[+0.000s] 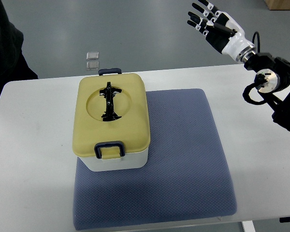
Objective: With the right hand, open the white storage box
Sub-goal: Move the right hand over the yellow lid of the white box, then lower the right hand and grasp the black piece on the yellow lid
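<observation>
A white storage box [117, 162] with a pale yellow lid [111, 116] stands on the left part of a blue-grey mat [183, 159]. The lid lies flat and closed, with a black folded handle [109, 102] in its round recess and dark blue latches at the near side [109, 149] and far side [109, 71]. My right hand [206, 20] is raised at the upper right, well away from the box, beyond the table's far edge, fingers spread and holding nothing. The left arm does not show.
The white table [34, 159] carries the mat. A person's dark sleeve [5, 53] fills the upper left corner. Two small clear packets [92, 59] lie on the grey floor behind the table.
</observation>
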Motion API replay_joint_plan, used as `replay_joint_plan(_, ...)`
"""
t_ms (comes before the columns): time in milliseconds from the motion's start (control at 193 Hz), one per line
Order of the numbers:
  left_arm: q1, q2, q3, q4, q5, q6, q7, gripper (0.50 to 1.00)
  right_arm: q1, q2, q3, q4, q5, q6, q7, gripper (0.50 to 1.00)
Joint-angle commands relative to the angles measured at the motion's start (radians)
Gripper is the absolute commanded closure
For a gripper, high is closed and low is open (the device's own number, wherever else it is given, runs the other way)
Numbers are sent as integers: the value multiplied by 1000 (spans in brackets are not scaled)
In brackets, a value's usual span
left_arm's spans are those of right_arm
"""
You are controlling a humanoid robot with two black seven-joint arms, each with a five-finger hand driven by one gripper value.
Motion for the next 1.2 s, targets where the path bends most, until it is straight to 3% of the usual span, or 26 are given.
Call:
replay_joint_plan(0,1,0,-1,0,0,0,0,500,139,-43,-185,44,-195,5,3,568)
replay_joint_plan(124,-1,0,-1,-1,0,0,0,500,364,-67,-527,125,-344,-6,13,570)
replay_joint_plan(274,1,0,-1,-1,0,-1,0,500,586,-61,-777,224,-499,-17,39,572)
replay_joint_plan(362,-1,0,-1,-1,0,0,0,500,685,-49,-880,284,-660,-75,82,576)
replay_joint_plan(440,1,0,-1,-1,0,0,0,500,744,-21,-967,303,-816,-172,156,579)
replay_joint_plan(559,1,0,-2,0,0,0,0,500,755,5,-1000,328,-899,-279,254,579)
replay_joint_plan(714,3,0,-1,-1,0,-1,0,500,741,59,-1006,334,-909,-360,268,579)
replay_joint_plan(1196,4,0,-2,11,-2,0,0,500,655,96,-1032,319,-919,-396,270,593)
